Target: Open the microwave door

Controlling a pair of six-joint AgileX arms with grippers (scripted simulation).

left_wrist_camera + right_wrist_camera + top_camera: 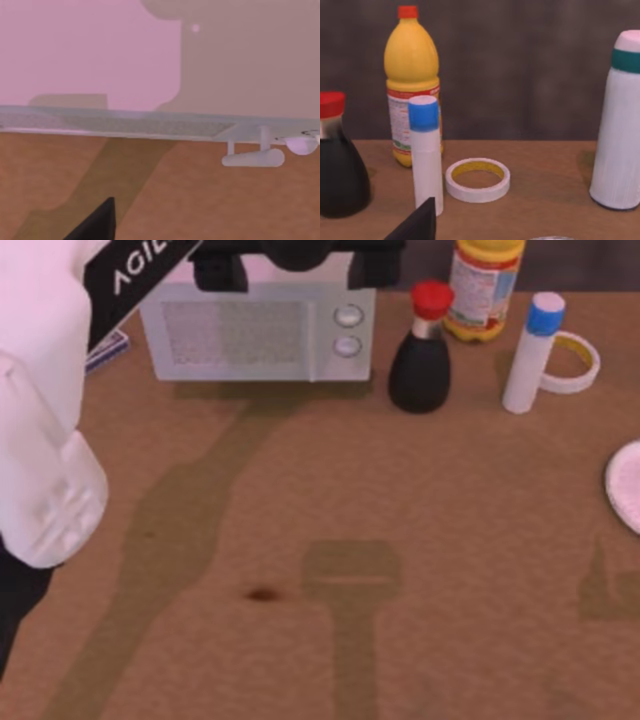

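Observation:
The white microwave (258, 328) stands at the table's back left. Its door (235, 335), with a grey mesh window, lies flush with the front, and a slim handle (317, 340) runs beside two silver knobs (348, 316). My left gripper (297, 276) hovers over the microwave's top, open, its black fingers spread wide. In the left wrist view the door (140, 125) shows edge-on with the handle (252, 158) sticking out, and one fingertip (97, 227) is in view. My right arm is outside the top view; its one visible finger (417, 222) sits far off centre.
Right of the microwave stand a black sauce bottle with a red cap (420, 365), a yellow bottle (483, 285), a white tube with a blue cap (533, 355) and a tape ring (572, 362). A white plate (628, 485) lies at the right edge. A white teal-banded bottle (620, 140) stands nearby.

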